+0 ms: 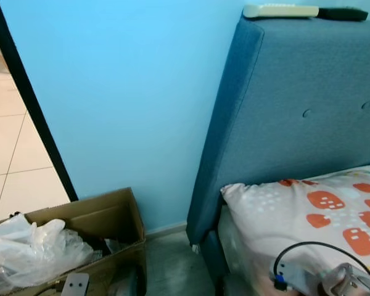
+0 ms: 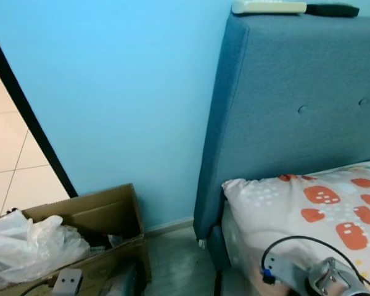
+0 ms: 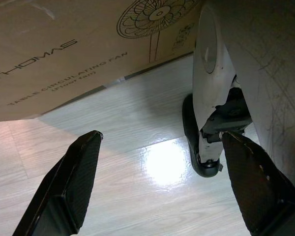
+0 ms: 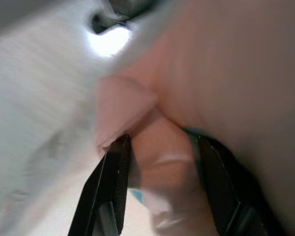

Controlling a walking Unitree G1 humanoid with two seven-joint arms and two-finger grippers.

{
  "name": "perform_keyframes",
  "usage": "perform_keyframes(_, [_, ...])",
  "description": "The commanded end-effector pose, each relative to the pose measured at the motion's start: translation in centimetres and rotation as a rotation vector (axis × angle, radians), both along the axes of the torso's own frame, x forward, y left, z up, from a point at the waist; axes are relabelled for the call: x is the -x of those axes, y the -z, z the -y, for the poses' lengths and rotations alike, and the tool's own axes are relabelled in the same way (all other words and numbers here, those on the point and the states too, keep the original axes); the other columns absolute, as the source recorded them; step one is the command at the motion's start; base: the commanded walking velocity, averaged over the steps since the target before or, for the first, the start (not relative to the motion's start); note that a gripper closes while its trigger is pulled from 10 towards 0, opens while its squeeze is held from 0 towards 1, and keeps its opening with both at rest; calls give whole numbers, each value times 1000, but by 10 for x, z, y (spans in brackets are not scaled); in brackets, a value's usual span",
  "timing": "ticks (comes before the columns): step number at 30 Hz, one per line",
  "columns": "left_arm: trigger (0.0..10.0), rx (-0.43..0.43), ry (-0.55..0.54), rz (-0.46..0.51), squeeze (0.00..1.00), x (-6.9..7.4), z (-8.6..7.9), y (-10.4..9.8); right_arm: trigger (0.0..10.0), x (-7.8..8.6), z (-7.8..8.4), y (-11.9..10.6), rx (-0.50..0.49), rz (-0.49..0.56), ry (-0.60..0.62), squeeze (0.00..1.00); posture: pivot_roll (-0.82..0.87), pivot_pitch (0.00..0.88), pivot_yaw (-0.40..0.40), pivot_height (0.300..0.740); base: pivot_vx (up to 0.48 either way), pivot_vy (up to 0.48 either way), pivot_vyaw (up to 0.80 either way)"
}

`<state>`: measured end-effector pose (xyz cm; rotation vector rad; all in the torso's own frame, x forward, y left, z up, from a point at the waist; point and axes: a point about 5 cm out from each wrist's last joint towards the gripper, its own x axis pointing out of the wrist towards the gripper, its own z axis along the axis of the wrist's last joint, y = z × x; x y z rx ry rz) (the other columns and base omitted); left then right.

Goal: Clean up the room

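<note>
R gripper [image 4: 160, 162] pinches pink fabric [image 4: 162, 147] by pillow [image 1: 308, 209]; L gripper [image 3: 160, 162] spread near cardboard box [image 1: 105, 219].

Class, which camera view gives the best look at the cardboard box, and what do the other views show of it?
The left eye view shows the cardboard box best: its open top, with white plastic bags inside, beside the blue wall. The right eye view shows much the same. The left wrist view shows one printed side, beyond the open left pincer.
</note>
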<state>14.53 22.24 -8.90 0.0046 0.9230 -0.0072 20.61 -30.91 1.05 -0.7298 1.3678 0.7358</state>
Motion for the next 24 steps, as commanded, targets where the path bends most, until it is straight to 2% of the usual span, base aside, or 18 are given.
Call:
perform_keyframes(1, [10000,65,52,-18,0,3,27,6,10000,-1,12,-3,71,38,18,0,70,94,-121,578,0,0,0])
perform_keyframes(3, [10000,65,50,-19,0,3,27,6,10000,-9,22,-9,138,107,33,0,70,94,-121,578,0,0,0])
perform_keyframes(4, [10000,65,50,-19,0,3,27,6,10000,-9,22,-9,138,107,33,0,70,94,-121,578,0,0,0])
perform_keyframes(5, [10000,65,49,-19,0,3,26,6,10000,-15,30,-14,193,159,45,0,70,94,-121,578,0,0,0])
perform_keyframes(7, [10000,66,48,-19,0,3,26,6,10000,-17,32,-15,204,171,48,0,70,94,-121,578,0,0,0])
perform_keyframes(13, [10000,65,52,-22,0,5,27,6,10000,-20,30,-13,176,186,75,0,70,96,-123,578,0,0,0])
perform_keyframes(24, [10000,60,54,-19,0,3,25,6,10000,-17,31,-7,192,160,48,0,71,85,-117,578,0,0,0])
